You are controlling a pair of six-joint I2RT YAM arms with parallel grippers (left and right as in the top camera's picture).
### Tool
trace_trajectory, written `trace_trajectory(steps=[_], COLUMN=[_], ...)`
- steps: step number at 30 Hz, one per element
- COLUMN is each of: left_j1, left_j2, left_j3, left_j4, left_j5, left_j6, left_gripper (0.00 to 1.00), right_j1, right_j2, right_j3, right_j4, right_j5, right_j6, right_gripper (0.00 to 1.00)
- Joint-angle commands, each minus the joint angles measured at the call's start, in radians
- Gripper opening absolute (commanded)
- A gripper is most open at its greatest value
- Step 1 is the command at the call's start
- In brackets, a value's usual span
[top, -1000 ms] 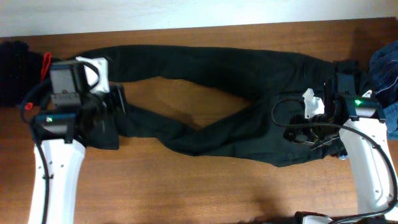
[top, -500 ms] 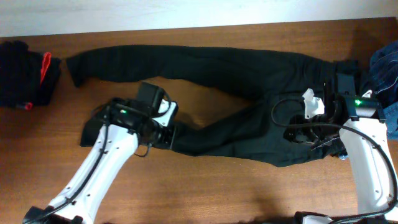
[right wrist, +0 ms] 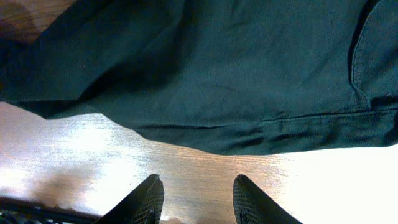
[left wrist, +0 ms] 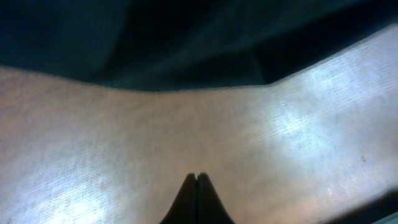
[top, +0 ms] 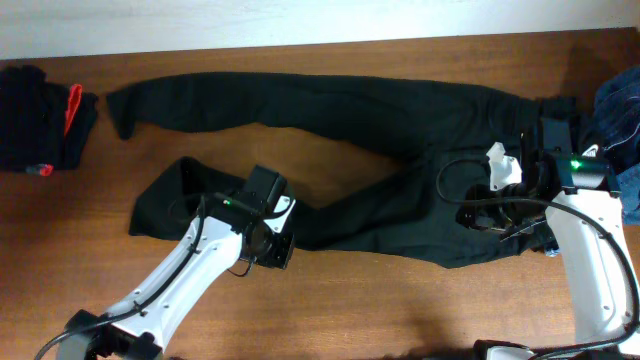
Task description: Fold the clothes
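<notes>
Black trousers (top: 380,130) lie spread on the wooden table, legs to the left, waist to the right. My left gripper (top: 272,248) sits at the near edge of the near leg. In the left wrist view it (left wrist: 197,178) is shut and empty over bare wood, with the black cloth (left wrist: 186,43) just beyond its tips. My right gripper (top: 487,215) is over the waist end. In the right wrist view it (right wrist: 196,185) is open and empty above bare wood, just short of the trousers' hem edge (right wrist: 249,134).
A folded pile of black clothes with a red strip (top: 40,120) lies at the far left. Blue jeans (top: 620,115) lie at the right edge. The table's near strip (top: 400,300) shows bare wood.
My left arm has come down from above the near leg's cuff at the left and swung right and nearer, to the leg's near edge. The cuff lies flat. The right arm has not moved.
</notes>
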Motion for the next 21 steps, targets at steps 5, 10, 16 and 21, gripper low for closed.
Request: trace_trajectory(steps=[5,10,16,21], left_j1=[-0.003,-0.003,-0.003,-0.003], left_j2=[0.008,0.010,0.010,0.010], left_j3=[-0.074,-0.103,-0.108,-0.108], left_j4=[0.125,0.202,0.291,0.349], left_j5=[-0.108,-0.134,-0.146,-0.174], left_j6=[-0.021,-0.022,-0.021,-0.022], left_gripper=[0.01,0.01,0.01,0.00], right_j1=[0.005,0.005,0.005,0.005], right_j2=[0.002,0.002,0.002,0.002], right_j3=[-0.005,-0.005,-0.005,-0.005], right_j4=[0.002,0.002,0.002,0.002], right_j5=[-0.005,-0.005,-0.005,-0.005], right_j6=[0.005,0.005,0.005,0.005], right_gripper=[0.42,0.42,0.42,0.42])
